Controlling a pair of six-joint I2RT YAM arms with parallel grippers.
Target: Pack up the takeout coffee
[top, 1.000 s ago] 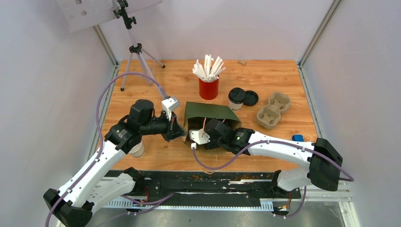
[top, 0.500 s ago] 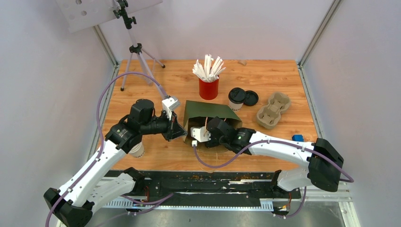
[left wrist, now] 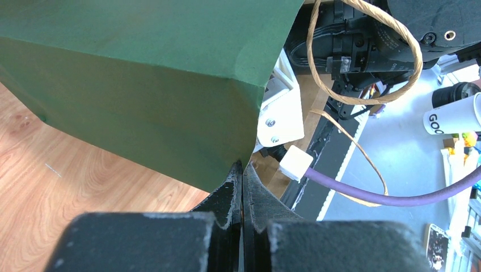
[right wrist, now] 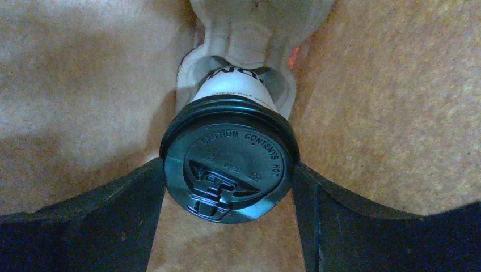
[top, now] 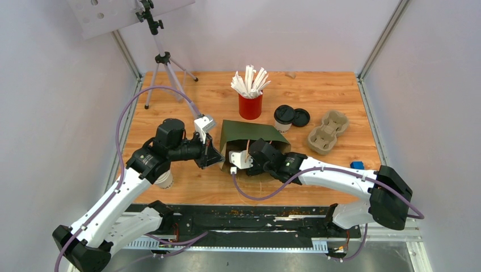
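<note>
Where the wooden desk (top: 340,90) spreads out from the arm bases, a green paper bag (top: 249,134) lies on its side near the middle, its mouth facing the near edge. The left tool (left wrist: 243,170) has its fingers pressed together on a folded corner of the bag's mouth, with green paper pinched between the tips. A twisted paper handle (left wrist: 363,51) loops loosely just beyond that corner.

The right tool (right wrist: 228,181) reaches into the bag's mouth, and the bag's brown inner walls surround it in the wrist view. It is clamped on the takeout coffee (right wrist: 230,150), with one dark finger touching each side of the black lid's rim. The white cup lies lengthwise inside the bag with its lid towards the camera. Its base sits in a moulded pulp holder (right wrist: 249,22) deeper in the bag.

Right of the bag, an empty pulp cup carrier (top: 328,131) lies on the desk. A red cup of white sticks (top: 250,106) stands just behind the bag. Between that cup and the carrier stands a second lidded coffee cup (top: 283,118), with a loose black lid (top: 301,117) touching its right side. An open white paper cup (top: 164,179) stands partly under the left arm.
</note>
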